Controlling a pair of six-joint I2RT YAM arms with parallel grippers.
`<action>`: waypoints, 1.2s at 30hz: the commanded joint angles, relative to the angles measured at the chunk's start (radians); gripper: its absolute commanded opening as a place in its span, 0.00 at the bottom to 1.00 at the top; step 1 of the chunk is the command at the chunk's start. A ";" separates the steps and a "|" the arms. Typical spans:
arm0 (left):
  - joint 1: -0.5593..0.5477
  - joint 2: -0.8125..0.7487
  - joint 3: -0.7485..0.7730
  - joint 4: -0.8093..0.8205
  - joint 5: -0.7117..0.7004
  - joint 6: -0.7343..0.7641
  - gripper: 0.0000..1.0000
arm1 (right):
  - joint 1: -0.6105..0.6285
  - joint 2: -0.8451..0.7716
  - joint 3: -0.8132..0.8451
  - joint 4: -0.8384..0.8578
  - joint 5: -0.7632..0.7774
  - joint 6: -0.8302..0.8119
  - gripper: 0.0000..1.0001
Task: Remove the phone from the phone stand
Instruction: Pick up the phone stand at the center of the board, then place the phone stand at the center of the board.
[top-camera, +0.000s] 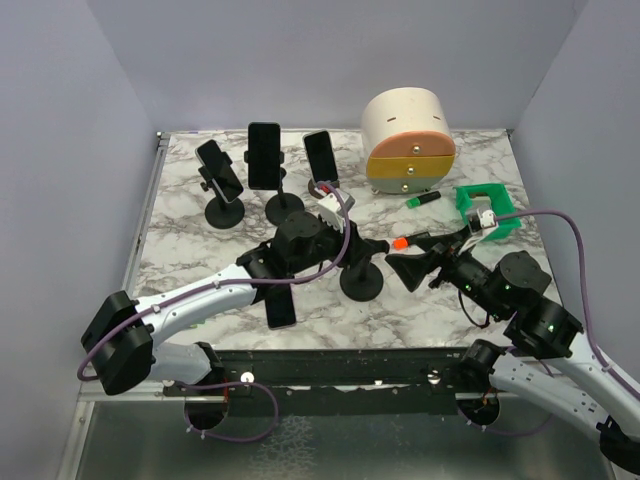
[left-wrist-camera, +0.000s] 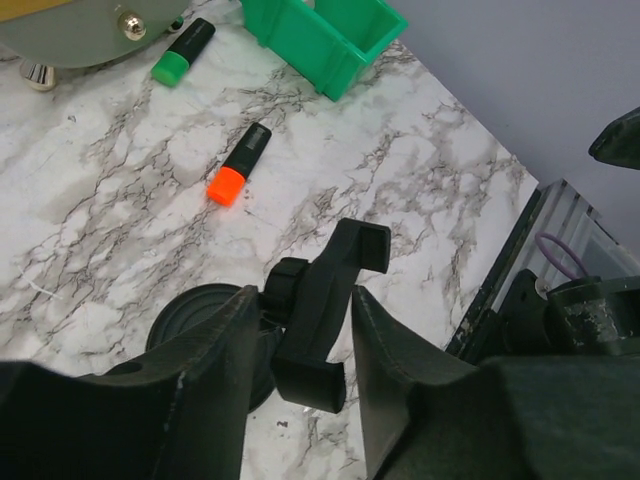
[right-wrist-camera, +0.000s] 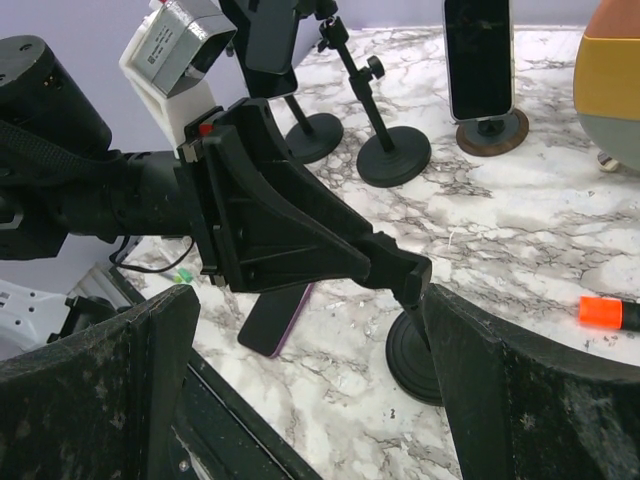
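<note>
Phone (top-camera: 281, 308) lies flat on the desk (top-camera: 185, 250), off the stand (top-camera: 360, 281), so take its long edges: stiff, slick, breakable glass; your left tool (left-wrist-camera: 305, 300) half-closed round the empty cradle (left-wrist-camera: 325, 290), grip unclear, right tool (right-wrist-camera: 310, 310) wide open, empty.

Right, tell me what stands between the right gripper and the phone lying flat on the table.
The phone stand: in the top view its base sits between the right gripper and the phone, with the left gripper around its clamp.
</note>
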 joint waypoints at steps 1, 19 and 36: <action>0.008 -0.005 -0.002 0.045 0.041 -0.005 0.36 | 0.001 -0.014 -0.003 -0.016 0.001 -0.010 0.99; 0.012 -0.378 0.028 -0.365 -0.311 0.045 0.00 | 0.000 -0.014 0.015 -0.011 -0.006 -0.020 0.99; 0.091 -0.496 0.119 -0.815 -1.044 0.013 0.00 | 0.001 0.038 0.003 0.054 -0.069 -0.017 0.99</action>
